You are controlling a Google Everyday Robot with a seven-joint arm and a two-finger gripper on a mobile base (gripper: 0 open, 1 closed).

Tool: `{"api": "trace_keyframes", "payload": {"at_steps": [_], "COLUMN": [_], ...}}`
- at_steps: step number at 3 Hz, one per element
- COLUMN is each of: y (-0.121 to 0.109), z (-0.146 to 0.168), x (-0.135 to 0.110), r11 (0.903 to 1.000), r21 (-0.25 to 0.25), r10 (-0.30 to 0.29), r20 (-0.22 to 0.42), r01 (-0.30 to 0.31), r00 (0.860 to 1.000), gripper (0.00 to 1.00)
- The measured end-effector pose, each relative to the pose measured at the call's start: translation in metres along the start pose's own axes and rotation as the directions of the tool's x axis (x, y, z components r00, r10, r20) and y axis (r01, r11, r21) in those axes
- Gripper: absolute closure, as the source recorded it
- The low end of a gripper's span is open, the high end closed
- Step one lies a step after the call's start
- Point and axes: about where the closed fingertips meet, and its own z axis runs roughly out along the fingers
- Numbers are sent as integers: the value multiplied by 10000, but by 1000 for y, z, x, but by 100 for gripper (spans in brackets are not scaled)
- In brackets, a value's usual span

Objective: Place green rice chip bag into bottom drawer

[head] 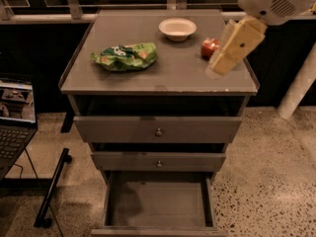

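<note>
On the far left an open laptop [15,117] sits with its screen lit. Near it a black stand [52,189] leans down to the speckled floor. Next comes the grey cabinet with a flat top [163,70]. The green rice chip bag [124,57] lies on the left part of that top, all crinkled, flat on its side. Nothing is touching it. Under the top there are two closed drawers, one above the other. The upper drawer [123,130] and the middle drawer [123,161] each have a small round knob. Below them the bottom drawer [158,204] is pulled out toward the floor, so its plain grey floor can be seen. The bag is up on the top and not in this drawer. A white bowl [177,28] stands near the back of the top, to the right of the bag and well apart from it. Further right is a red soda can [208,47], partly hidden. The gripper [219,65] hangs over the right side of the top, in front of the can. It is yellowish and points down and to the left, far from the bag. I cannot tell if it is spread or pressed together. It holds nothing that can be seen. The white arm [271,1] comes in from the top right corner. A white pole [298,85] leans on the far right.
</note>
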Motion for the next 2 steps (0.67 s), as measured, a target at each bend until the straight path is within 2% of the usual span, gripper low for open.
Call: {"api": "trace_keyframes", "payload": {"at_steps": [1, 2], "y": [-33, -53], "z": [65, 119], "x": [-17, -40], "r11": [9966, 9868], "r21": [-815, -1621], "r10": [211, 396], "r20": [1415, 2183], "r01": [-95, -37], "r00": [9897, 9751], "gripper": [0, 0]}}
